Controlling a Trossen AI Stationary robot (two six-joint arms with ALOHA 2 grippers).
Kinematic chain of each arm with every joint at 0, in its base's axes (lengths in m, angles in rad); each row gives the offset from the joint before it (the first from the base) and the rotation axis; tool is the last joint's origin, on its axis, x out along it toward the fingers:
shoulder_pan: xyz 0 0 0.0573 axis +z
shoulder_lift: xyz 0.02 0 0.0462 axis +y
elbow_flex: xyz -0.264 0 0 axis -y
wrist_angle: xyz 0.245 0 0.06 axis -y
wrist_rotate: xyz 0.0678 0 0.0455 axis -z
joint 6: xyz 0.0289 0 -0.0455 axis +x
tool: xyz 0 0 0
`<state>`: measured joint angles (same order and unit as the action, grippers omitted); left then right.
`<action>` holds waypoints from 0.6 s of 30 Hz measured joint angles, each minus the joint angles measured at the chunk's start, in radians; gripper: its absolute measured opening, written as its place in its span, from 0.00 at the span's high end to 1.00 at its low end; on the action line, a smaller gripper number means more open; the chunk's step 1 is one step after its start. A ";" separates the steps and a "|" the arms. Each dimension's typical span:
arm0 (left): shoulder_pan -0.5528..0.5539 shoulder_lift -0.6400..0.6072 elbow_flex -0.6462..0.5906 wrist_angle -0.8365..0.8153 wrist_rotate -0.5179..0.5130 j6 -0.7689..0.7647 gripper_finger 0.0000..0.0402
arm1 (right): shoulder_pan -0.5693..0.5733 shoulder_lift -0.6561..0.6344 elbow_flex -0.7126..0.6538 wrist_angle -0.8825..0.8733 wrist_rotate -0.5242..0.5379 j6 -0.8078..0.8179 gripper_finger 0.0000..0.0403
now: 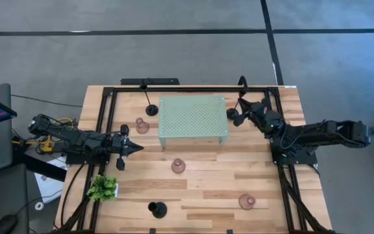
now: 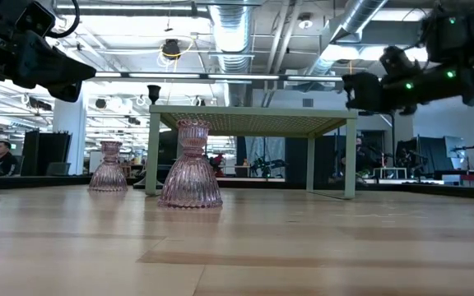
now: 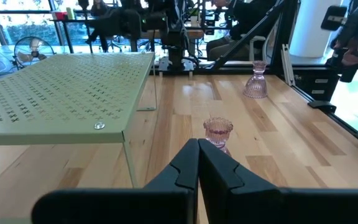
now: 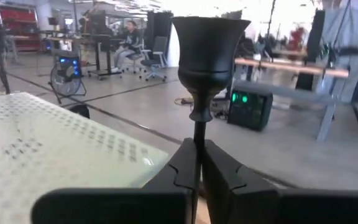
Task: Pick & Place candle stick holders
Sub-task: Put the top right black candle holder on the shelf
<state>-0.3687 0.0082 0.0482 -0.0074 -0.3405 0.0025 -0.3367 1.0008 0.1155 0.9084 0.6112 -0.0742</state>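
My right gripper (image 1: 242,110) is at the stand's far right corner, shut on a black candle stick holder (image 4: 210,43), whose cup also shows in the high view (image 1: 242,81). My left gripper (image 1: 132,148) is shut and empty at the table's left, left of the stand; it also shows in its own wrist view (image 3: 197,148). Two more black holders stand on their round bases, one at the stand's far left (image 1: 151,110) and one near the front edge (image 1: 157,208). Three pinkish holders stand on the table (image 1: 141,125) (image 1: 178,166) (image 1: 246,201). My right gripper pinches the black holder's thin stem (image 4: 197,130) between its two fingers, just below the cup. The fingers lie about level and across the stem, coming from the table's right. The holder stands upright in the hold. I cannot tell whether its base is clear of the table.
The pale green perforated stand (image 1: 193,121) is at the table's far middle. A small green plant (image 1: 102,188) stands near the front left. Black frame rails (image 1: 284,175) run along both sides. A pinkish holder and a black holder stand between the stand and the front edge.
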 joint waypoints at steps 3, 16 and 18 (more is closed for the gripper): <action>0.000 0.000 0.000 0.000 0.000 0.000 0.98 | 0.017 -0.005 0.078 -0.076 0.019 -0.072 0.99; 0.000 0.000 0.000 -0.003 0.000 0.000 0.98 | 0.053 -0.085 0.549 -0.734 0.146 -0.274 1.00; 0.000 0.000 0.000 -0.004 0.000 0.000 0.98 | 0.056 -0.087 0.594 -0.734 0.067 -0.289 1.00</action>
<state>-0.3691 0.0086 0.0481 -0.0113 -0.3401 0.0025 -0.2806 0.9142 0.7097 0.1743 0.6786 -0.3628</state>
